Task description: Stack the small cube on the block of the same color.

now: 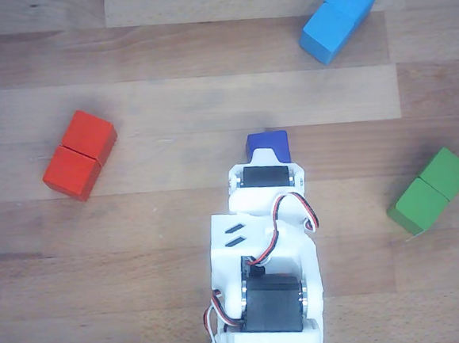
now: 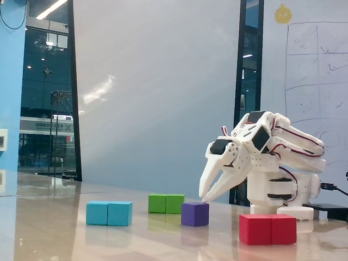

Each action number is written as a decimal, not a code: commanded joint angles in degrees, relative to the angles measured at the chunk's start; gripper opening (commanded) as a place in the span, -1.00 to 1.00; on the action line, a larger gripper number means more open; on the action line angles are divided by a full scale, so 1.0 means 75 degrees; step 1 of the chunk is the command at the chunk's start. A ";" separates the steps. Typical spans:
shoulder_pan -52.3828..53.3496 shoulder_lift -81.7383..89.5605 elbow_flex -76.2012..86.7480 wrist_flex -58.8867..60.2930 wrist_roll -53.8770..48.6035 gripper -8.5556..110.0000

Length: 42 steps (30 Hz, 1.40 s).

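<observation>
The small cube point(image 2: 194, 213) looks dark purple-blue in the fixed view and sits mid-table. In the other view the small cube point(image 1: 267, 142) is dark blue and half hidden under the wrist. My gripper point(image 2: 203, 197) hangs just above the cube's top right edge, fingers pointing down and shut, holding nothing. The sky-blue block point(image 2: 109, 213) lies to the left, well apart from the cube. In the other view the sky-blue block point(image 1: 338, 17) is at the top right, and my fingertips are hidden beneath the white arm point(image 1: 263, 248).
A green double block point(image 2: 166, 203) lies behind the cube, and a red double block point(image 2: 267, 228) sits at the front right near the arm's base point(image 2: 280, 196). In the other view the green block point(image 1: 431, 190) is at the right and the red block point(image 1: 79, 155) at the left.
</observation>
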 commanded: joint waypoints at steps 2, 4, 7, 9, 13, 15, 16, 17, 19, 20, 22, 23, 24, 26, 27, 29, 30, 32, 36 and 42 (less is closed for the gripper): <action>0.0047 0.0246 -0.0445 0.0105 0.0047 -0.85; 0.0047 0.0246 -0.0445 0.0105 0.0047 -0.85; 0.0047 0.0246 -0.0445 0.0105 0.0047 -0.85; 0.0047 0.0246 -0.0445 0.0105 0.0047 -0.85; 0.0105 0.0258 -0.0457 0.0187 0.0047 -0.85; 0.0105 0.0258 -0.0457 0.0187 0.0047 -0.85; 0.0105 0.0258 -0.0457 0.0187 0.0047 -0.85; 0.0105 0.0270 -0.0457 0.0187 0.0047 -0.85; 0.0105 0.0270 -0.0457 0.0211 0.0047 -0.85; 0.0105 0.0270 -0.0457 0.0223 0.0035 -0.85; 0.0105 0.0270 -0.0457 0.0223 0.0035 -0.85; 0.0105 0.0270 -0.0457 0.0223 0.0035 -0.85; 0.0105 0.0270 -0.0457 0.0223 0.0035 -0.85; 0.0105 0.0270 -0.0457 0.0223 0.0035 -0.85; 0.0105 0.0270 -0.0457 0.0223 0.0035 -0.85; 0.0105 0.0270 -0.0457 0.0223 0.0035 -0.85; 0.0105 0.0270 -0.0457 0.0223 0.0035 -0.85; 0.0105 0.0281 -0.0457 0.0223 0.0035 -0.85; 0.0105 0.0281 -0.0469 0.0234 0.0035 -0.85; 0.0047 0.0258 -0.0469 0.0234 0.0000 -0.85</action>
